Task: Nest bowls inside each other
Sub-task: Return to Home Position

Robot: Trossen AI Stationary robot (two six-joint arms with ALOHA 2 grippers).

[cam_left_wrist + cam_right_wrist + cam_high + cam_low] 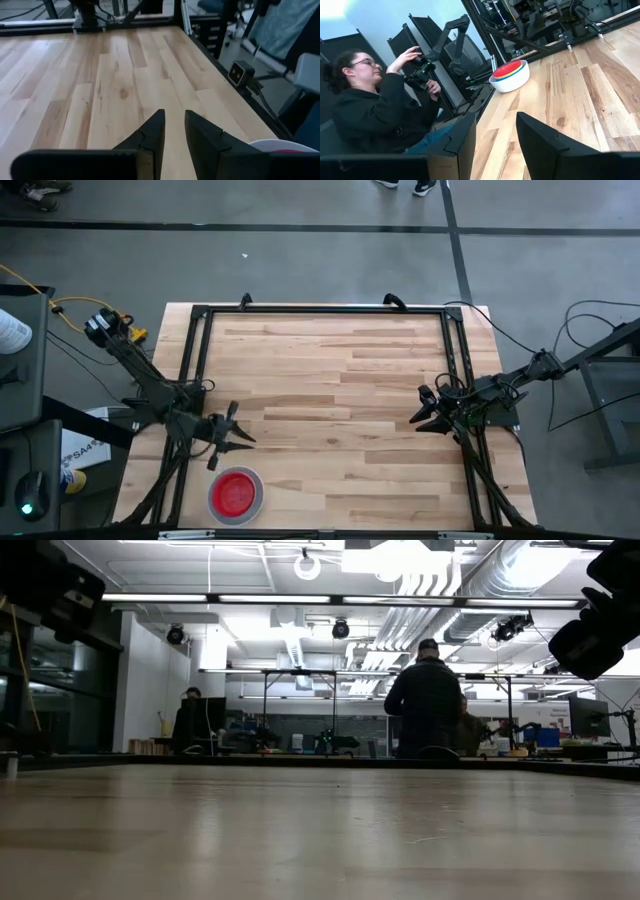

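Left jaws up close in the left wrist view: two dark wedge fingers (152, 137), a narrow gap between them, nothing held. Left arm (150, 385) reaches in from the counter's left edge, well above the near-left part. Right arm (500, 385) sits at the right edge, pointing inward; right jaws stand wider apart, empty. Counter (340, 380): pale butcher-block planks with a slight sheen, ringed by a black metal frame (320, 310). The bowls (235, 495) are nested in one stack at the near-left edge, just beside the left jaws and apart from them. They are smooth round plastic: the large white bowl (512, 82) outermost, blue and yellow rims showing inside it, the red-pink bowl (507, 69) on top. No purple rim visible. Grey concrete floor all round. A seated person (375, 110) in a dark top, hands raised on a dark device, is beyond the near edge. Another person (428, 700) stands far off, back turned.
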